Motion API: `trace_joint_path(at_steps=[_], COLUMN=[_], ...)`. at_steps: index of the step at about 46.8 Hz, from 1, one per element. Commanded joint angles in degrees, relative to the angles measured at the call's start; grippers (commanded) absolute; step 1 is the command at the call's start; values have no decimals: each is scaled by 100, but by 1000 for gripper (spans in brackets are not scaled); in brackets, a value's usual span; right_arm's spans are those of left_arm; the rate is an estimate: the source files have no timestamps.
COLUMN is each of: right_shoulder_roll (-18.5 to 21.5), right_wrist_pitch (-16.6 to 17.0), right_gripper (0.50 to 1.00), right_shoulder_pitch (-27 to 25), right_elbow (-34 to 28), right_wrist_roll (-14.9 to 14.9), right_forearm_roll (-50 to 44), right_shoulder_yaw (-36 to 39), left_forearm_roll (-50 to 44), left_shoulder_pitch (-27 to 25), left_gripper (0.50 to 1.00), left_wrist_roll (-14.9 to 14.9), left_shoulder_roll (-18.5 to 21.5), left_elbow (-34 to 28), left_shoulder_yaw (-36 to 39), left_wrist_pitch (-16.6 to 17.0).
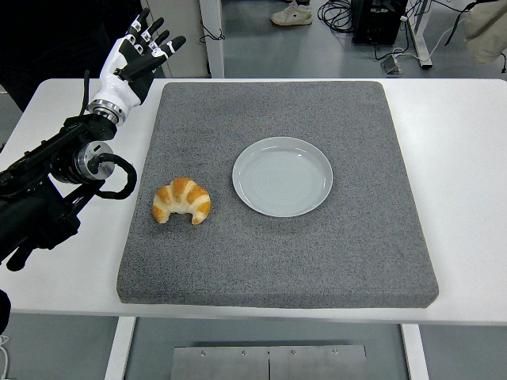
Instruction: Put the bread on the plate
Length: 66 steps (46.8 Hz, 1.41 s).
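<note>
White desk (467, 198) stretches before me, and on it lies a grey speckled mat (277, 253) that covers most of the middle. On the mat rests the bread (181, 201), a golden croissant with its curved tips pointing toward my side, lying near the mat's left edge. Just beside it on the right, apart from it, sits the plate (282, 176), pale grey and round, with nothing on it.

My left hand (136, 54) is raised over the far left corner of the desk, past the mat's edge, with its fingers (162, 41) stretched out and released, gripping nothing. The bread lies well apart from that hand, nearer to me and to its right, roughly level with my forearm. My black left arm (55, 170) comes in from the left edge over the bare desk. At the far side, grey floor, cables and a shoe (291, 14) show beyond the desk.
</note>
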Motion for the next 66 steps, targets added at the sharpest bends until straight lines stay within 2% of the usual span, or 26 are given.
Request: trace_joint_path(at_steps=[1,24,33,59,66], right_shoulder_roll=[0,0,0,0,0], right_wrist_pitch=[0,0,0,9,9], right_gripper=[1000,1000,1000,1000,1000], right_shoulder_pitch=[1,1,1,1,1], right_elbow=[1,-8,-8,1,1], right_wrist_roll=[0,0,0,0,0], right_forearm_roll=[0,0,0,0,0], right_shoulder_yaw=[0,0,0,0,9], left_forearm_roll=[4,-4,-4,-4,-4], left_shoulder_pitch=[-8,9,27,-79,-96], left_gripper=[969,971,969,968,968], left_wrist_roll=[2,-6,2,90,222], left_shoulder_roll=[0,-27,-18,52,123], left_elbow=[0,0,0,-87,-201], left_shoulder_yaw=[4,-31,-23,30,-23], left_wrist_pitch=[0,-26,-290,-228,-167])
